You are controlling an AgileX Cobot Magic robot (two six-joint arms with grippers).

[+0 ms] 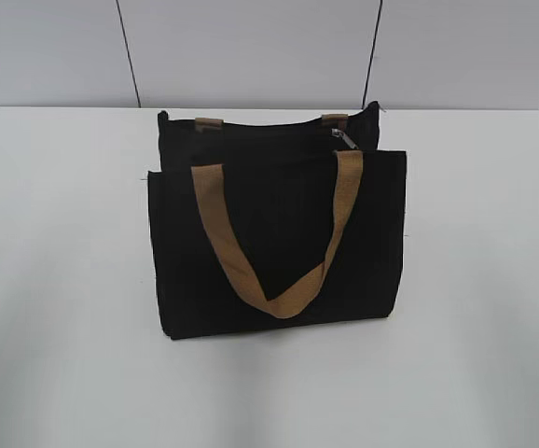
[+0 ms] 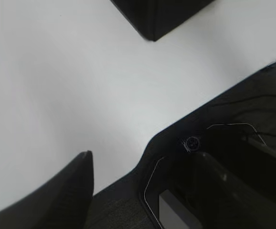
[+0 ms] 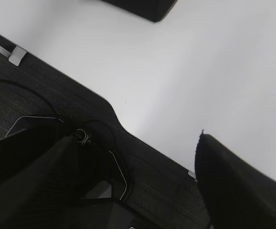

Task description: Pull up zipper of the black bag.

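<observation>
The black bag (image 1: 279,252) stands upright at the middle of the white table, its front tan strap hanging down in a V. The zipper (image 1: 269,128) runs along the bag's top edge, and its silver pull tab (image 1: 345,140) sits near the right end. Neither gripper shows in the exterior view. In the left wrist view my left gripper (image 2: 147,191) is open and empty, with a corner of the bag (image 2: 157,16) far ahead. In the right wrist view my right gripper (image 3: 133,186) is open and empty, with a bag corner (image 3: 143,7) far ahead.
The white table (image 1: 64,280) spreads around the bag. A grey panelled wall (image 1: 251,47) stands behind it. A black textured base (image 2: 123,200) lies under the left gripper at the near table edge, and the same base (image 3: 47,90) shows under the right gripper.
</observation>
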